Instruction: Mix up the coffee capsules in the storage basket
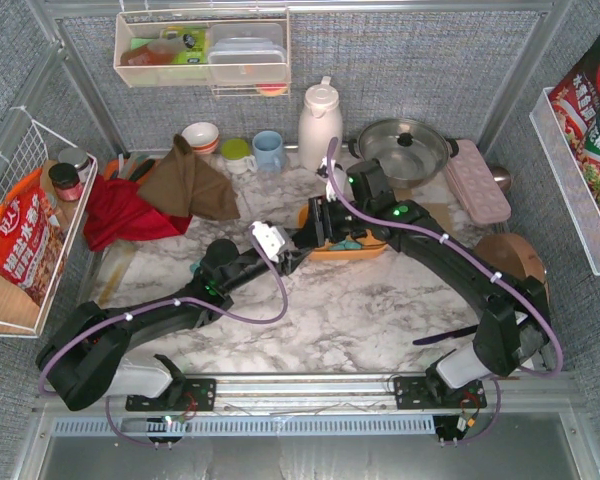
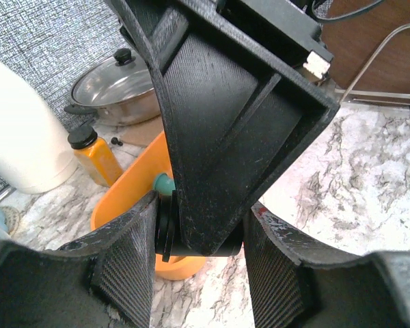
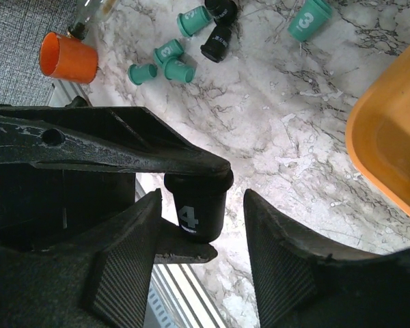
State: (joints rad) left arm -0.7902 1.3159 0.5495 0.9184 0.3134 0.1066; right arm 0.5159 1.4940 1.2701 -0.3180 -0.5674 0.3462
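A black coffee capsule (image 3: 197,205) marked 4 is pinched end to end in my left gripper (image 2: 201,232), just off the near corner of the orange storage basket (image 1: 365,250). My right gripper (image 3: 201,219) straddles the same capsule with its jaws apart, and a gap shows on its right side. In the top view the left gripper (image 1: 298,258) and right gripper (image 1: 318,240) meet at the basket's left end. A teal capsule (image 2: 164,183) lies inside the basket (image 2: 126,191). Several teal capsules (image 3: 171,58) and black capsules (image 3: 217,42) lie loose on the marble.
An amber bottle (image 2: 96,157), a lidded pot (image 1: 402,145) and a white thermos (image 1: 320,122) stand behind the basket. A pink egg tray (image 1: 477,178) is at the right, with red cloth (image 1: 125,212) and brown cloth (image 1: 192,180) at the left. An orange cup (image 3: 68,58) lies near the loose capsules.
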